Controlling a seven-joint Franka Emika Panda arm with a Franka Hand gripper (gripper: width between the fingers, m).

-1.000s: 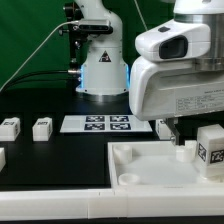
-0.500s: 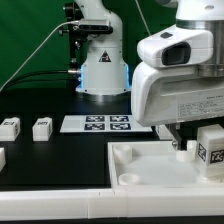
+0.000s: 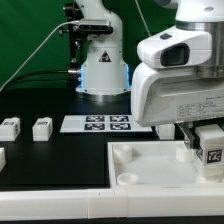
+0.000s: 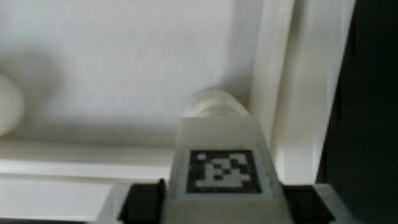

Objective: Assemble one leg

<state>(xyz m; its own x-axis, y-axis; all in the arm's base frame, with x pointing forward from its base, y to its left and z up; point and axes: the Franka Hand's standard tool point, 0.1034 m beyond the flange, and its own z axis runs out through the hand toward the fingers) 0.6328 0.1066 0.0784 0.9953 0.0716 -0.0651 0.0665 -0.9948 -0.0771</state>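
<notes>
In the exterior view, the arm's bulky white wrist fills the exterior view's right side, and beneath it the tool (image 3: 198, 132) hangs over the far right part of the white tray-like piece (image 3: 122, 152), which lies on the black desk (image 3: 60, 160) at the near right. The leg (image 3: 209, 150) sits under the wrist with its tagged face turned toward the camera, low over the tray-like piece; whether its base touches the surface cannot be told from here. Three spare legs wait well apart at the exterior view's left: one (image 3: 9, 127), a second (image 3: 42, 128) just beside it, and a third (image 3: 2, 158) cut by the edge. The marker board (image 3: 97, 124) lies farther back, in front of the robot base (image 3: 101, 62). In the wrist view, the leg (image 4: 217, 150) runs between the tool's two dark pads (image 4: 146, 203), which flank it closely on both sides, so the tool is clenched on the leg. A round socket shows just beyond the leg's end beside a raised wall (image 4: 281, 60), and another round socket (image 4: 7, 105) shows at the picture's edge. The step in hand appears to be gripping the leg in place. The next move likely calls for keeping the leg upright and turning it home.
</notes>
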